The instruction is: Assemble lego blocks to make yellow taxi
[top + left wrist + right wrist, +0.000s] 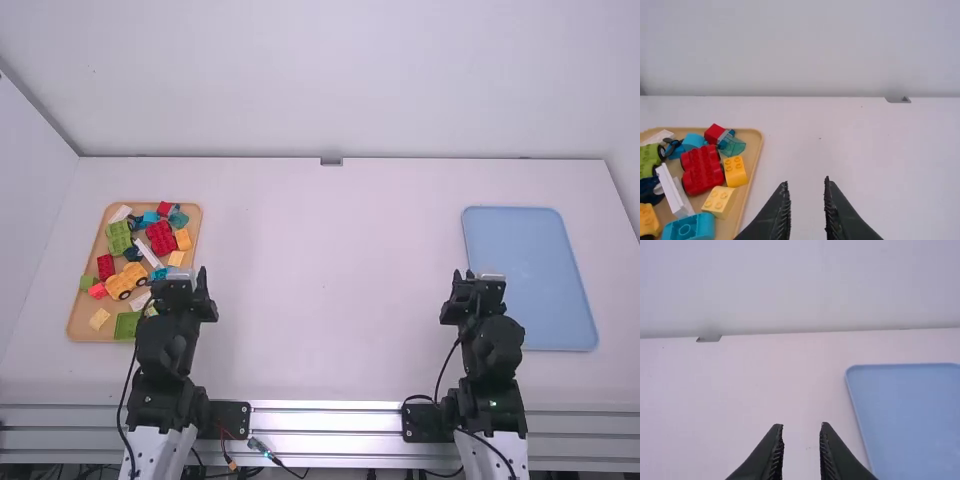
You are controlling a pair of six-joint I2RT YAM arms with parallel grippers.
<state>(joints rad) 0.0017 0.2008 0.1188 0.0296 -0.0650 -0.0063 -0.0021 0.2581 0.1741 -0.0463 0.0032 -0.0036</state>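
My left gripper [188, 278] is over the right edge of the orange tray [75, 328]; in the left wrist view the left gripper [807, 207] is open and holds nothing. A yellow-orange wheeled base [119, 287] lies in the tray's lower left part. A yellow-orange block [735, 171] and a pale yellow block [719, 201] lie beside the red wheeled base [702, 169]. Another pale yellow block [99, 319] is near the tray's front. Left of the blue tray stands my right gripper [472, 280]; in the right wrist view the right gripper [801, 450] is open and holds nothing.
The blue tray [530, 270] lies flat at the right. Green blocks [118, 237], a white piece [148, 253], blue pieces and several others share the orange tray. A wall stands behind the table [330, 280], with a small grey bracket [331, 161] at its back edge.
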